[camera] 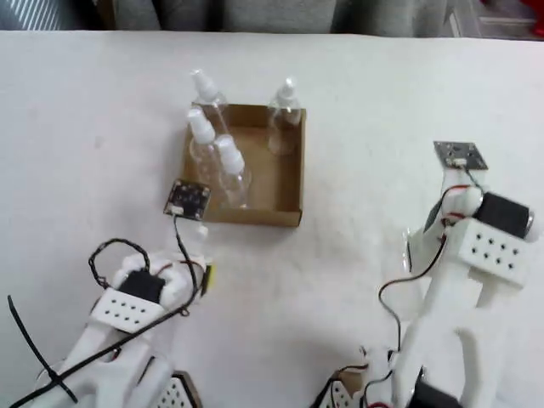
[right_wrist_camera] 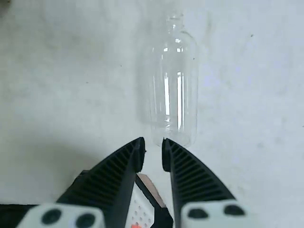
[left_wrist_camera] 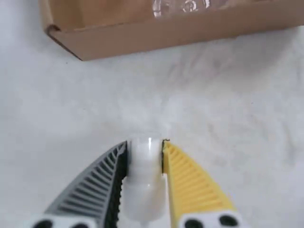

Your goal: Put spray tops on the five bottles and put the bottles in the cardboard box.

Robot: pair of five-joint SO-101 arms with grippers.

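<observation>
Pinching the spray top (left_wrist_camera: 142,175) in my left hand (left_wrist_camera: 145,147), I must align it squarely with the neck of the bottle (right_wrist_camera: 173,90) lying just ahead of my slightly spread right hand (right_wrist_camera: 153,145).

White table (camera: 85,127), cardboard box (camera: 255,217), capless bottle (right_wrist_camera: 173,90)

Four clear spray-topped bottles stand in the open cardboard box (camera: 285,183): three (camera: 204,144) toward 10 o'clock, one (camera: 285,119) at 1 o'clock. A capless bottle (right_wrist_camera: 173,85) lies on the bench. The left gripper (left_wrist_camera: 145,145) pinches a white spray top (left_wrist_camera: 142,183).
</observation>
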